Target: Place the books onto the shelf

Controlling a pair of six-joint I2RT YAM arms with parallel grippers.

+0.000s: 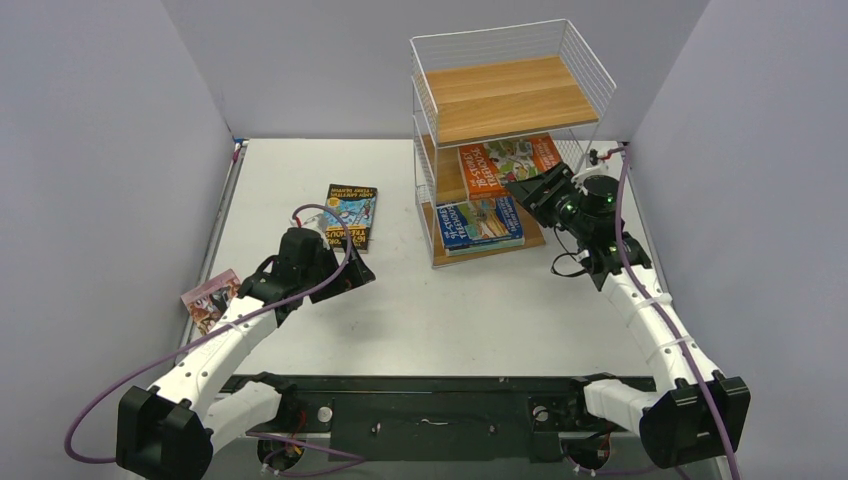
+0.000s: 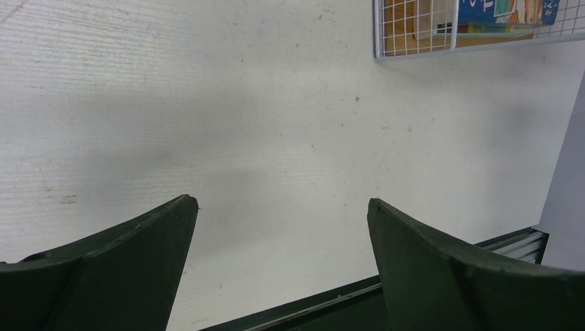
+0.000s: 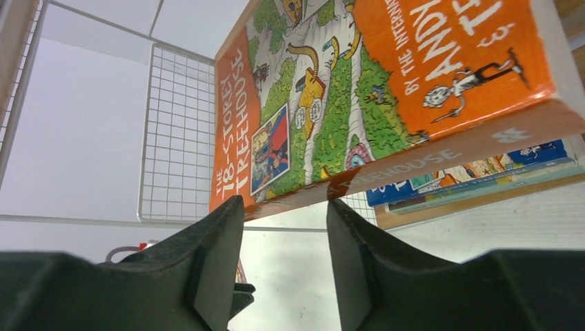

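The shelf (image 1: 588,62) is a white wire rack with wooden boards at the back right. An orange book (image 1: 510,158) lies on its middle board, with its spine overhanging toward my right gripper (image 1: 517,189). In the right wrist view that gripper (image 3: 284,201) stands partly open, its fingertips (image 3: 233,207) right at the orange book's (image 3: 386,83) spine and nothing between them. A blue book (image 1: 480,221) lies on the bottom board on top of another. A dark book (image 1: 351,215) lies flat on the table. My left gripper (image 1: 358,270) hangs open just in front of it, over bare table (image 2: 281,201). A pink book (image 1: 210,299) lies at the table's left edge.
Grey walls close in the table on the left, back and right. The top board (image 1: 510,95) of the shelf holds nothing. A black rail (image 1: 430,410) with the arm bases runs along the near edge. A purple cable (image 1: 150,370) trails along the left arm.
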